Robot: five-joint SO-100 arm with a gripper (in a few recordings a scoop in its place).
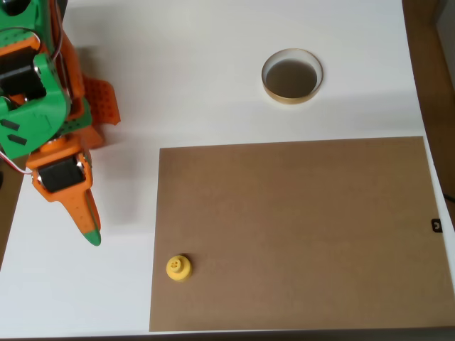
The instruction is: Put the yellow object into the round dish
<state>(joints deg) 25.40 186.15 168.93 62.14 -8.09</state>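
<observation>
The small yellow object (178,268) stands knob-up at the lower left corner of a brown board, just inside its left edge. The round dish (291,99), with a pale tan rim and a dark inside, rests on the white table at the upper right, above the board; nothing lies in it. My green and orange arm comes in from the upper left. Its gripper (91,234) points down the picture over the white table, left of and above the yellow object and apart from it. The fingers show as one point but are slightly open and hold nothing.
A flat brown board (298,227) covers the lower right of the white table (178,85). A small black item (436,225) sits at the board's right edge. Table edges run along the left, right and bottom of the picture.
</observation>
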